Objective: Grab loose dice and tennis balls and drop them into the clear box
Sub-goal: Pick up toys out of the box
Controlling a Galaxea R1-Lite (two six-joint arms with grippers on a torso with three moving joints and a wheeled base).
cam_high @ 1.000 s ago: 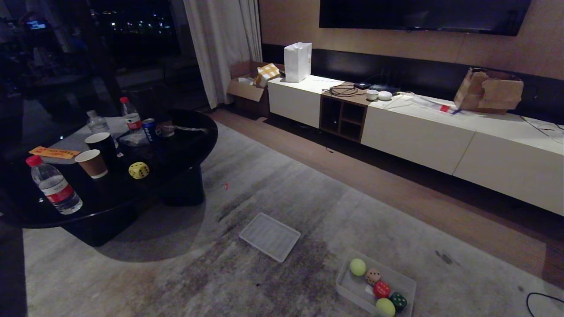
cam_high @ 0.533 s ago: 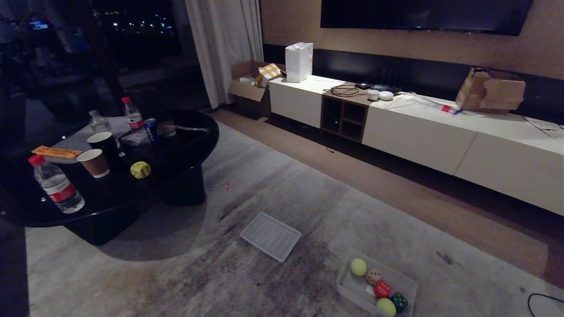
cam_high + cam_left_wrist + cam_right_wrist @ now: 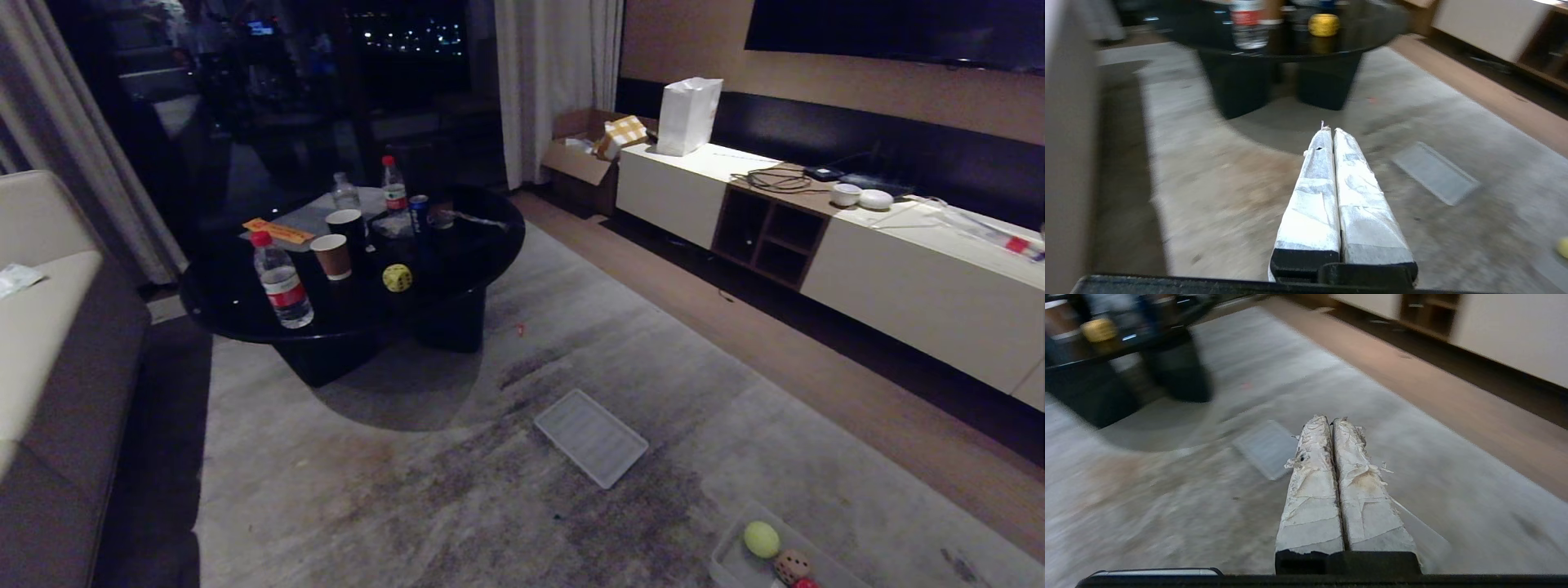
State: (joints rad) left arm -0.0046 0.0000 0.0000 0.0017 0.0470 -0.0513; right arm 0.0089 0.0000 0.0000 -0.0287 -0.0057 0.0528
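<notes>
Since the earlier frames your whole head view had swung: desk, lid and box all slid rightward across the picture together, which read as the base turning, not as anything on the floor moving. Your left pincer [image 3: 1329, 130] was pressed together and empty, held out over the rug; your right pincer [image 3: 1329, 418] was the same, tape-wrapped fingers closed on nothing, with neither arm showing in the head view. Outward from them lay the flat ribbed lid [image 3: 591, 437] on the rug, well apart from the clear box [image 3: 722, 559], which sat at the lower right edge of the head view holding a tennis ball [image 3: 761, 539], the tan die [image 3: 792, 565] and a sliver of the red die [image 3: 806, 583]. One loose piece remained in sight: the yellow die [image 3: 397, 278] on the black desk [image 3: 457, 306], near a paper cup [image 3: 331, 256] and a water bottle [image 3: 280, 280]. You could judge that die light and probably somewhat soft, with rounded corners that might roll off a corner pinch, so take it across two flat faces. Only the head view showed the dice in the box; the left wrist view showed the yellow die [image 3: 1323, 24] low over the desk's rim, and the right wrist view gave it only as a blur.
</notes>
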